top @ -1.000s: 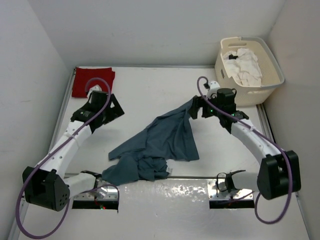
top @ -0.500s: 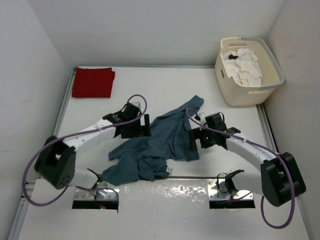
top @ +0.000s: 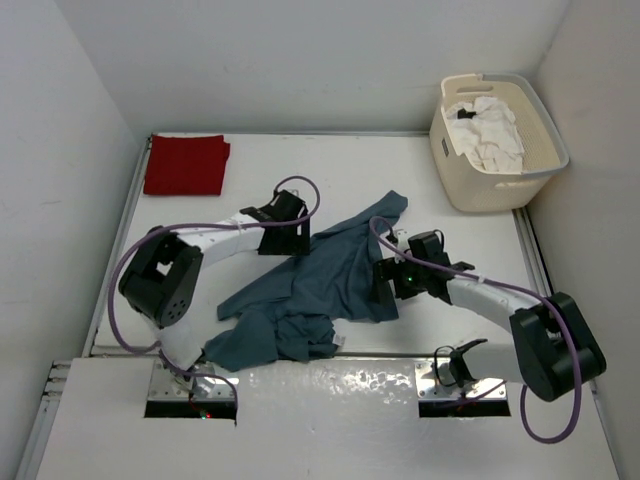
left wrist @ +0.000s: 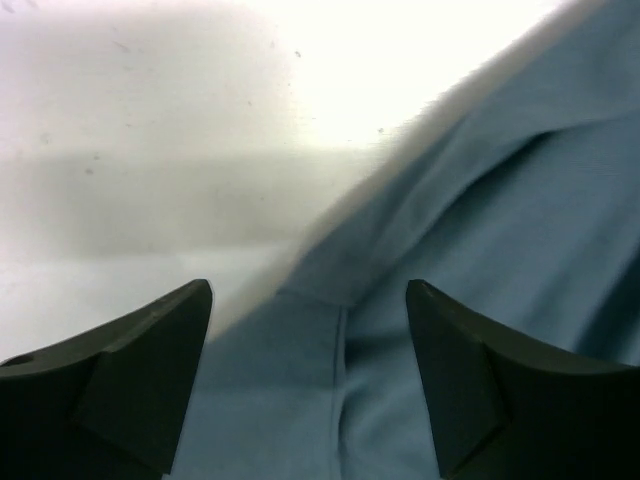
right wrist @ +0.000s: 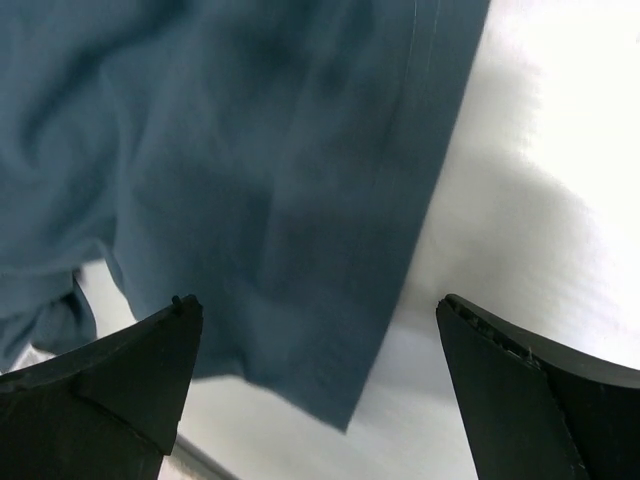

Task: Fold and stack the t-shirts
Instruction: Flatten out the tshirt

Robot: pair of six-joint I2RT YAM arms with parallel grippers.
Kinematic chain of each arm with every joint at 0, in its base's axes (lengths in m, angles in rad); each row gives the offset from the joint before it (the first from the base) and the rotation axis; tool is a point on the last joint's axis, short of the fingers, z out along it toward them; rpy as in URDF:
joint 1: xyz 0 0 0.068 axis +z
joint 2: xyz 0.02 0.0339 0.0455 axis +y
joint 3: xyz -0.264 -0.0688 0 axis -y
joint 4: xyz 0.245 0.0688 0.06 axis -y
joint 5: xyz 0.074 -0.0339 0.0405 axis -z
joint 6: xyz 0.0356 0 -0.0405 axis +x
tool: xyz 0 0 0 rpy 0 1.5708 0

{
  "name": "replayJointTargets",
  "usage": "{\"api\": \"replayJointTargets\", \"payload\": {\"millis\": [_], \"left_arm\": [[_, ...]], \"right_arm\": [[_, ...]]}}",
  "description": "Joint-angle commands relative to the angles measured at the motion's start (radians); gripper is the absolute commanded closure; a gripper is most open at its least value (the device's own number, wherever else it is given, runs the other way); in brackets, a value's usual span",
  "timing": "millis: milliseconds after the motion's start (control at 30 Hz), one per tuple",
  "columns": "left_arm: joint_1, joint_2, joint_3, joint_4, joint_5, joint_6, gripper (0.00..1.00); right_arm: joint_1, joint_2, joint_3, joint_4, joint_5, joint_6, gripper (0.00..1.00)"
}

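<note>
Three t-shirts: one red t-shirt (top: 186,165), one blue-grey t-shirt (top: 335,270), one white t-shirt (top: 490,135) in one basket (top: 470,192). Left tool (left wrist: 308,292) and right tool (right wrist: 317,302): both apart.

A plain red t-shirt (top: 186,165) is seen on the white bench (top: 330,165). A slate blue-grey t-shirt (top: 335,280) is shown unpatterned, darker in its folds. A white t-shirt (top: 488,130) is seen in a cream basket (top: 500,190). The left arm (top: 215,238) and right arm (top: 485,292) are coloured white with black joints, and purple cables (top: 122,270) are carried. The left pincer (left wrist: 308,290) and right pincer (right wrist: 318,300) are fitted with black fingers.
</note>
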Motion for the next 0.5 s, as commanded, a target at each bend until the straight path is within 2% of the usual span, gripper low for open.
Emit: {"api": "replayJointTargets", "payload": {"millis": [0, 133, 167, 233, 267, 300, 333, 367, 400, 467], "left_arm": [[-0.01, 0.047, 0.026, 0.035, 0.001, 0.048, 0.27], [-0.012, 0.064, 0.011, 0.093, 0.058, 0.072, 0.34], [-0.012, 0.076, 0.015, 0.09, 0.05, 0.065, 0.45], [-0.012, 0.084, 0.025, 0.09, 0.019, 0.06, 0.59], [-0.01, 0.092, 0.026, 0.096, 0.028, 0.065, 0.69], [-0.01, 0.096, 0.029, 0.105, 0.034, 0.066, 0.75], [-0.012, 0.105, 0.034, 0.106, 0.041, 0.072, 0.9], [-0.012, 0.109, 0.038, 0.107, 0.042, 0.076, 0.97], [-0.012, 0.112, 0.038, 0.115, 0.042, 0.079, 1.0], [-0.012, 0.11, 0.043, 0.125, 0.042, 0.083, 1.0]], "right_arm": [[0.008, 0.062, 0.027, 0.058, 0.003, 0.019, 0.02], [0.011, 0.116, 0.04, 0.08, 0.0, 0.004, 0.03], [0.012, 0.125, 0.044, 0.073, -0.001, -0.005, 0.05], [0.018, 0.14, 0.052, 0.047, -0.007, -0.037, 0.09], [0.023, 0.151, 0.052, 0.033, -0.017, -0.047, 0.12], [0.026, 0.157, 0.052, 0.025, -0.018, -0.054, 0.18], [0.034, 0.171, 0.05, 0.021, -0.015, -0.061, 0.19], [0.037, 0.18, 0.05, 0.019, -0.006, -0.059, 0.19], [0.04, 0.191, 0.049, 0.022, 0.008, -0.055, 0.19], [0.046, 0.232, 0.058, 0.039, 0.043, -0.056, 0.27]]}}
